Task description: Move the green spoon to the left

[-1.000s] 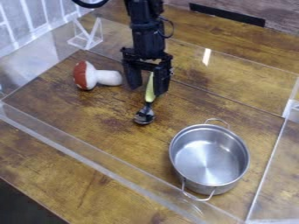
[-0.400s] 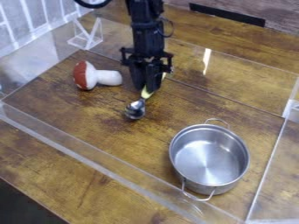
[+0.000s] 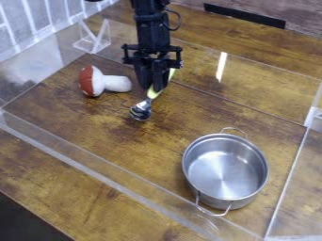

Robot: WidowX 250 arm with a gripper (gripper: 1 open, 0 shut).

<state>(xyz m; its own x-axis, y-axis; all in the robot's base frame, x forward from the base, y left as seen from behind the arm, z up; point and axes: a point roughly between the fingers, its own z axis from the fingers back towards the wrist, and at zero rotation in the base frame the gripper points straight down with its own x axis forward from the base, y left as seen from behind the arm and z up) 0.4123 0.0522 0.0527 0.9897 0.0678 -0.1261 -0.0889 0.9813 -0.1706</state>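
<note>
Green spoon (image 3: 147,101): pale yellow-green handle, shiny silver bowl low; end effector (image 3: 152,88) clamped on handle

Black arm reaching steeply down from above, gripper (image 3: 151,87) pointing almost straight down, fingers drawn narrowly together beneath the wrist.

The jaws hide most of the green spoon (image 3: 146,102) handle.

Laboratory test bench: a wooden table (image 3: 75,188) fenced by low clear acrylic walls (image 3: 113,184), with a robot arm (image 3: 150,24) working above toy props, a mushroom (image 3: 101,82) and a small steel pot (image 3: 227,169).
</note>
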